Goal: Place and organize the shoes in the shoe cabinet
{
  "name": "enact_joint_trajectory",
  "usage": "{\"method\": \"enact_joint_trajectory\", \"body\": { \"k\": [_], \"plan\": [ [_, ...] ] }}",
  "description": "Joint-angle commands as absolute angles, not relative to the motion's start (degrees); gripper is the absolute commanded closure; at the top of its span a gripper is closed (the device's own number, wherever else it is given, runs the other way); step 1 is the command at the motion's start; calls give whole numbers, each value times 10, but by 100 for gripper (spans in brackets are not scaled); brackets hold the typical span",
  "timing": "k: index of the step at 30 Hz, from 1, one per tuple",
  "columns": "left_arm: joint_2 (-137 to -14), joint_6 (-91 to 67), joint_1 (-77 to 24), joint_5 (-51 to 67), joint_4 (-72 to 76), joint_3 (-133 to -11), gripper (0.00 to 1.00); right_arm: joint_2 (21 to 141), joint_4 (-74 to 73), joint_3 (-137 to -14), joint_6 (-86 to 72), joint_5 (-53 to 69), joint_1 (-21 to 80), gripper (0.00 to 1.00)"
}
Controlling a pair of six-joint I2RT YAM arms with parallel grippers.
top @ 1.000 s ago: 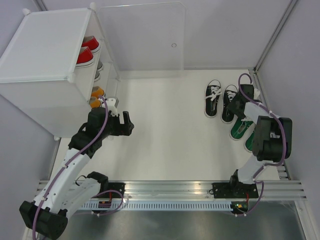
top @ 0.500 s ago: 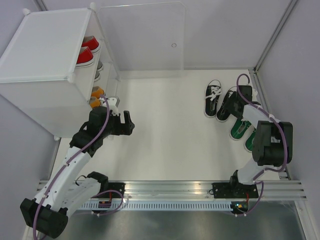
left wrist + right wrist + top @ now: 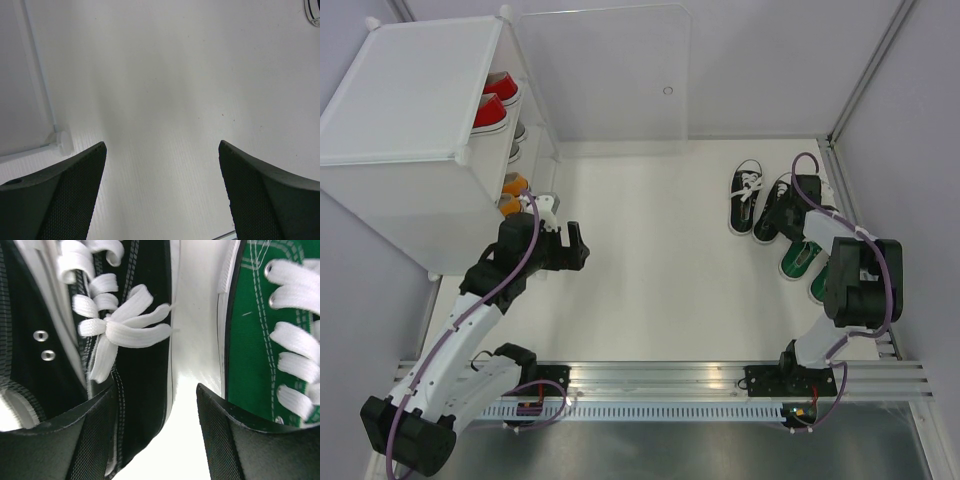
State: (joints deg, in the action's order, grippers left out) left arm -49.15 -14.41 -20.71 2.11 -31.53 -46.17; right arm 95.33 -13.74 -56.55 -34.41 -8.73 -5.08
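Observation:
The shoe cabinet (image 3: 400, 110) stands at the back left with red shoes (image 3: 495, 100), a grey one (image 3: 518, 133) and orange ones (image 3: 512, 188) on its shelves. Two black shoes (image 3: 745, 195) (image 3: 768, 222) and a green pair (image 3: 800, 258) lie at the right. My right gripper (image 3: 788, 197) is down on the right black shoe (image 3: 145, 340). It (image 3: 156, 387) is open, one finger inside the shoe and the other outside its side wall, next to a green shoe (image 3: 250, 350). My left gripper (image 3: 575, 245) (image 3: 162, 144) hangs open and empty over bare floor beside the cabinet.
The clear door panel (image 3: 610, 70) stands open along the back wall. A round corner connector (image 3: 62, 140) of the cabinet shows in the left wrist view. Side walls close in the table on the left and right, and a metal rail (image 3: 660, 375) runs along the near edge.
My right gripper has shifted slightly to the left over the right black shoe, and that shoe has turned, its near end swinging left. The left arm has stayed still.

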Motion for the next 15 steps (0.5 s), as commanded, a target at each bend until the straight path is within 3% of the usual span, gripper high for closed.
{"method": "enact_joint_trajectory", "body": {
  "k": [1,4,10,13,15],
  "plan": [
    [-492,-124,-207,33,-294,-459,5,983,-135,-562,-352,-121,-50,32],
    [-493,-124,-206,33,-295,-459,5,1005,-138,-570,-344,-134,-51,33],
    [-497,-124,-207,33,-295,-459,5,1019,-138,-596,-325,-146,-51,45],
    [-496,-123,-207,33,-295,-459,5,1020,-147,-606,-317,-164,-51,61],
    [-496,-123,-207,33,-295,-459,5,1020,-153,-611,-318,-178,-52,78]
  ]
}}
